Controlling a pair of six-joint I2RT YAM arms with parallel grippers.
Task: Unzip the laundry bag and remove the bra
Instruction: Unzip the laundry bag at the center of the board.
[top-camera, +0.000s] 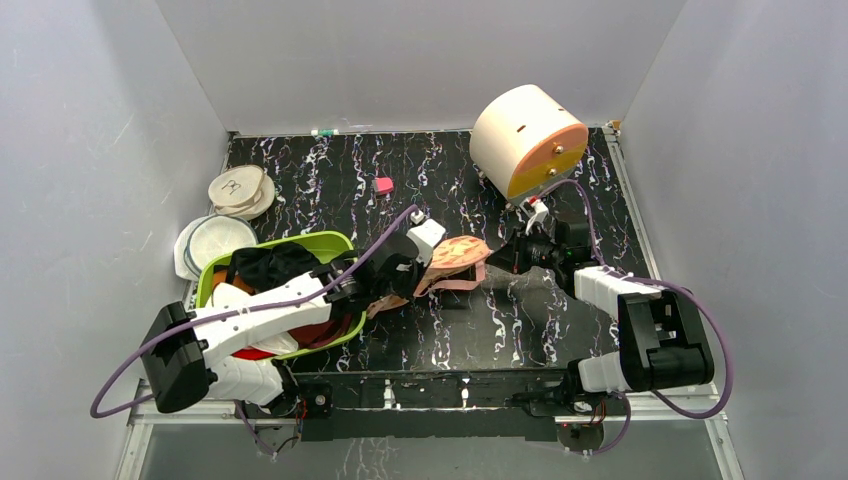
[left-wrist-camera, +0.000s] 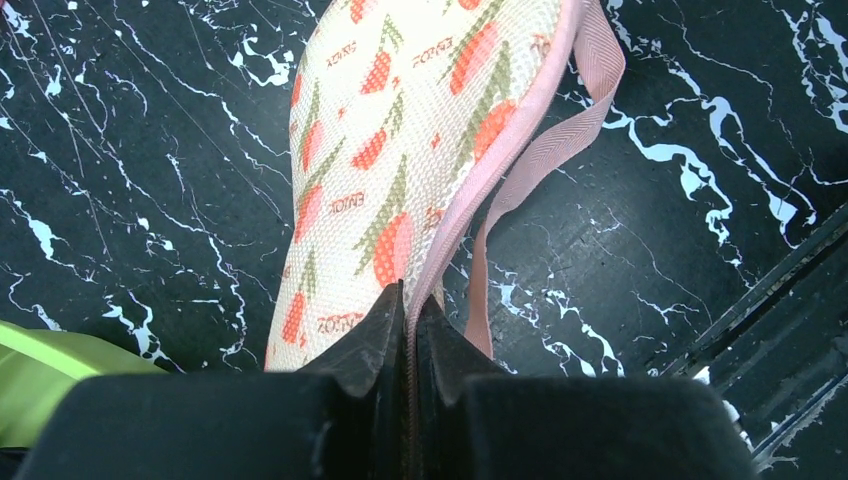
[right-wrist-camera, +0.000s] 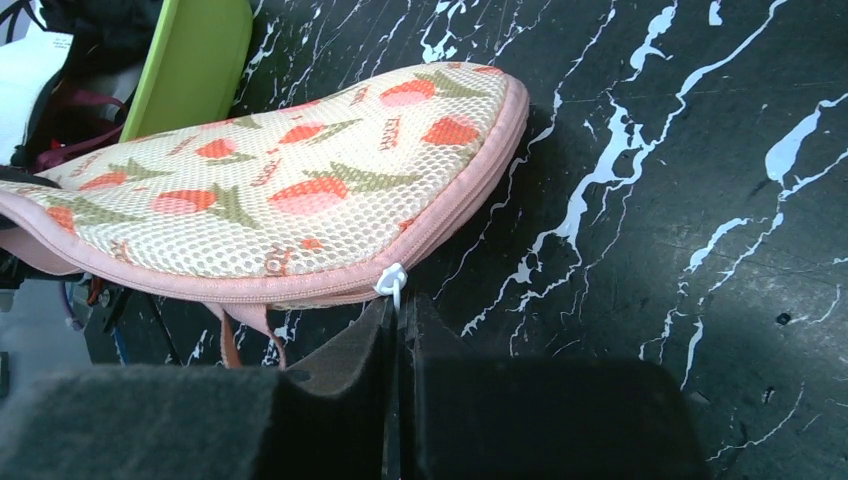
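Note:
The laundry bag (top-camera: 455, 258) is a peach pouch with red and green prints, held off the black marble table between both arms. My left gripper (left-wrist-camera: 410, 300) is shut on the bag's pink zipper edge (left-wrist-camera: 470, 190) at its left end. My right gripper (right-wrist-camera: 398, 305) is shut on the small white zipper pull (right-wrist-camera: 391, 280) at the bag's right side. In the top view the left gripper (top-camera: 405, 270) and the right gripper (top-camera: 500, 258) face each other across the bag. The zipper looks closed along the edge (right-wrist-camera: 300, 288) that shows. The bra is hidden.
A lime-green basin (top-camera: 335, 243) with dark and red garments stands just left of the bag. A cream drum-shaped machine (top-camera: 525, 135) sits at the back right. White round lids (top-camera: 240, 190) lie at the far left, and a small pink block (top-camera: 383, 185) at the back. A pink strap loop (left-wrist-camera: 560, 140) hangs from the bag.

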